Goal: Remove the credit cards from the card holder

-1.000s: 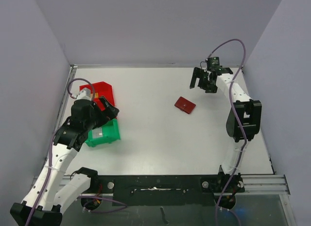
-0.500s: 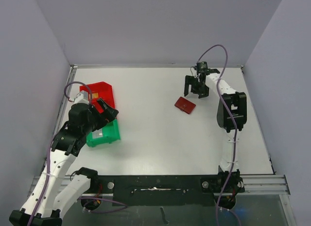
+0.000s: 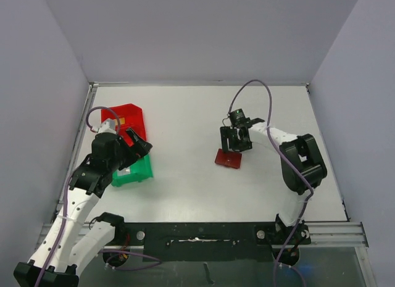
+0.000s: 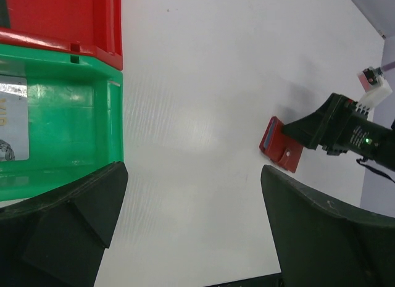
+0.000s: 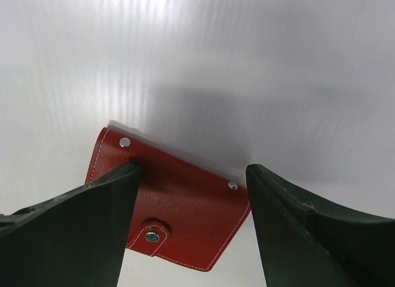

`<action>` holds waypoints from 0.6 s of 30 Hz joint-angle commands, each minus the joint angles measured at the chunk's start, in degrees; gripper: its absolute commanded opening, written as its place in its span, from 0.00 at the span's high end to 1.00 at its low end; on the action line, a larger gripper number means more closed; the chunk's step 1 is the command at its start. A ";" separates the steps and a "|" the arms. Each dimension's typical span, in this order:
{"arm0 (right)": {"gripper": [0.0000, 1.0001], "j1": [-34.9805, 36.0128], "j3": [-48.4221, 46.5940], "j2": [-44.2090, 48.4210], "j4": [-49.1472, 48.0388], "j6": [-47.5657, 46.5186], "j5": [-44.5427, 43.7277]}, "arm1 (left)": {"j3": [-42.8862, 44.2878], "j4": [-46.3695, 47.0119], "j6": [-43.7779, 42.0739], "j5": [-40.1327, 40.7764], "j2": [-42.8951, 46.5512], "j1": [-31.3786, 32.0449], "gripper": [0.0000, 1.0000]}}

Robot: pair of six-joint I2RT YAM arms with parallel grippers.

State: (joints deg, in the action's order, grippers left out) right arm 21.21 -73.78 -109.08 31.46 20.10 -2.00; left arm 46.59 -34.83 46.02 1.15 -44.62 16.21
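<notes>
At card holder's back edge, right tool (image 3: 234,147) (jaws apart)

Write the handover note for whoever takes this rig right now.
Left hand: open, empty, over the edge of the green bin, which sits beside the red bin.
Right hand: open, low at the card holder's back edge, not clamped on it.
The card holder lies flat on the table, folded, tab snapped shut.
Done: a silver-grey card lies in the green bin.
Left: grip the holder, unsnap it, pull out any cards inside; none show from outside.
</notes>
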 commanded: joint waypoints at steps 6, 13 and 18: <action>0.27 12.04 19.66 16.98 -1.01 9.56 1.41 | -0.77 6.17 -0.19 -3.52 -2.12 0.26 0.09; 0.20 12.09 18.00 26.44 -1.61 7.91 1.75 | -0.73 6.13 -0.62 -4.36 -3.62 0.25 0.10; 0.21 11.11 17.05 22.48 2.01 9.56 -1.87 | -0.13 6.13 -0.63 -6.76 -4.31 0.23 0.10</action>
State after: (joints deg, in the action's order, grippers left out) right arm 32.97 -54.92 -83.96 31.18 27.81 -0.32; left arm 45.23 -32.60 46.09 -2.85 -48.90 16.21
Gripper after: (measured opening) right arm 0.802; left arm 0.905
